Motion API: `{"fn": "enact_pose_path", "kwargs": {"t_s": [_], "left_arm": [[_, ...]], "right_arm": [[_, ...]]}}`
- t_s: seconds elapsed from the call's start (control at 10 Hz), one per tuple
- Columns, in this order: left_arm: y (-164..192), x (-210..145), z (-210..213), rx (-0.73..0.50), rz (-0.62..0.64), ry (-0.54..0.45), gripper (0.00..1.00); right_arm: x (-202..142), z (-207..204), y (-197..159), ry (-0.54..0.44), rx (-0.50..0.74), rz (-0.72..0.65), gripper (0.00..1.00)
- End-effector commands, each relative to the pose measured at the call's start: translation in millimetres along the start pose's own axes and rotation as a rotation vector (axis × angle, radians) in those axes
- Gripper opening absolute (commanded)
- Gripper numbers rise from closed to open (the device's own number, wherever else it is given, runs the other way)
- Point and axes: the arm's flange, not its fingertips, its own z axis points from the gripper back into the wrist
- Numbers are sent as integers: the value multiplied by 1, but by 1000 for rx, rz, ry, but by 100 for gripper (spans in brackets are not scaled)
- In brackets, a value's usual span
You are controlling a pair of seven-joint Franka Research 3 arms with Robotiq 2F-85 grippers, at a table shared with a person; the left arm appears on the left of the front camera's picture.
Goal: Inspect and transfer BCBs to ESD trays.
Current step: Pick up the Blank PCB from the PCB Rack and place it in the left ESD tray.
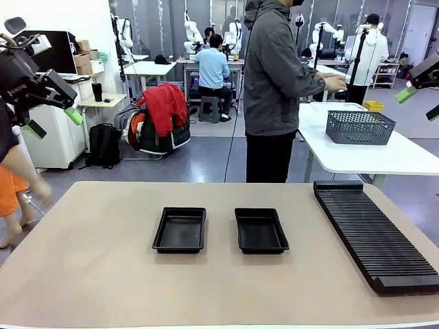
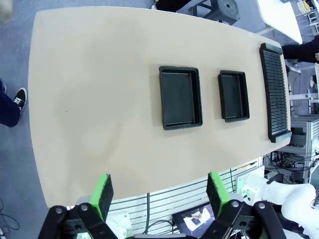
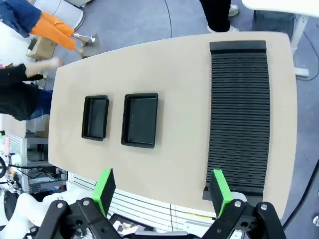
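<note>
A beige surface (image 1: pixel 89 274) with rounded corners is seen over a grey floor (image 1: pixel 212 154). Near its middle two shallow black trays are set side by side, slightly apart: the left tray (image 1: pixel 180 229) and the right tray (image 1: pixel 260 230). A long black ribbed rack (image 1: pixel 374 233) is laid along the right side, well apart from the trays. The left pincer (image 1: pixel 55 122) is poised high off the surface's left side, released, its green pads spread wide. The right pincer (image 1: pixel 420 104) is poised high at the right, likewise released. At the far edge a person (image 1: pixel 274 89) in a grey jacket is seen standing, hands stretched toward a white table (image 1: pixel 384 154) at the far right, on which a grey mesh basket (image 1: pixel 360 127) is placed. Farther off on the left, a red jacket (image 1: pixel 164 106) is draped over bags, and a black backpack (image 1: pixel 104 145) is set on the floor.
</note>
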Motion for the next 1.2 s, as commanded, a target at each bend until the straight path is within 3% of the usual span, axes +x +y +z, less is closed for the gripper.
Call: {"fn": "enact_pose_path", "kwargs": {"t_s": [0.0,1.1], "left_arm": [[2,0,1,-2,1,0,100],[0,0,0,3,2,-1,100]], "right_arm": [[4,1,-6,24,64,-76,100],[0,3,-17,10,59,-86,100]]}}
